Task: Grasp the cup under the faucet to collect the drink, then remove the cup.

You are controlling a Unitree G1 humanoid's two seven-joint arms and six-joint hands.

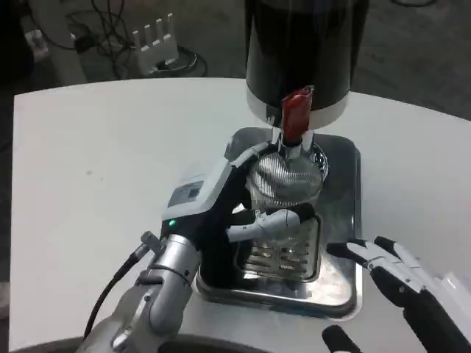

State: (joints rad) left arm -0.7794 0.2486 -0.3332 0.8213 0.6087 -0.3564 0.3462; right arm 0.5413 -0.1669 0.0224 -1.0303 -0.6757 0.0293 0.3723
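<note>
A clear ribbed cup stands on the steel drip tray, right under the faucet with its red lever. My left hand grips the cup from the left, its fingers wrapped across the cup's lower front. The black drink dispenser rises behind. My right hand hovers at the lower right beside the tray, fingers apart and holding nothing.
The tray's slotted grate lies in front of the cup. The white table stretches wide to the left. Beyond the table's far edge, a white power strip and cables lie on the floor.
</note>
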